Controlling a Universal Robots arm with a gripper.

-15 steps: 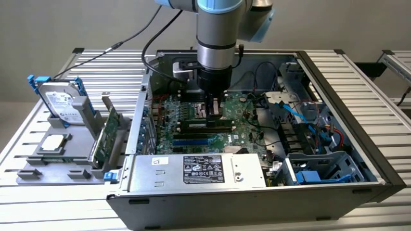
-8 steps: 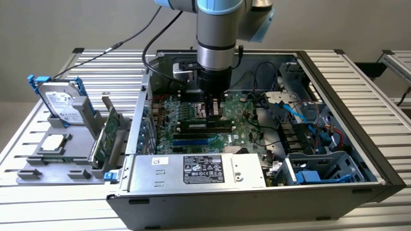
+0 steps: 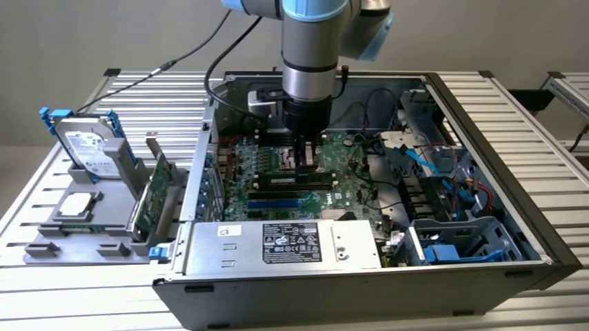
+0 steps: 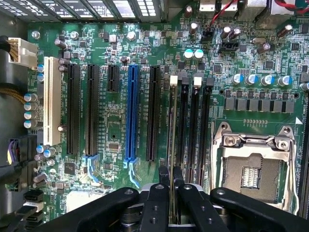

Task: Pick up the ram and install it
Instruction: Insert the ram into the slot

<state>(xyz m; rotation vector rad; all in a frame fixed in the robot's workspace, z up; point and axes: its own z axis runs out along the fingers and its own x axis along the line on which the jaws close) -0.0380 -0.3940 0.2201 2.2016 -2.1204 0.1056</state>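
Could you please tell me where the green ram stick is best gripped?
Grip the thin green ram stick mid-length on its upper edge, from above, pinching its flat faces: it stands on edge along the black memory slots, as the black gripper holds it.

Plain grey wall [image 3: 92, 27]; ribbed aluminium table [image 3: 526, 121]; even light.

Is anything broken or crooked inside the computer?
Nothing looks broken or spilled. The ram sits straight between the jaws, lined up with the black memory slots. The processor socket is empty, but it looks undamaged.
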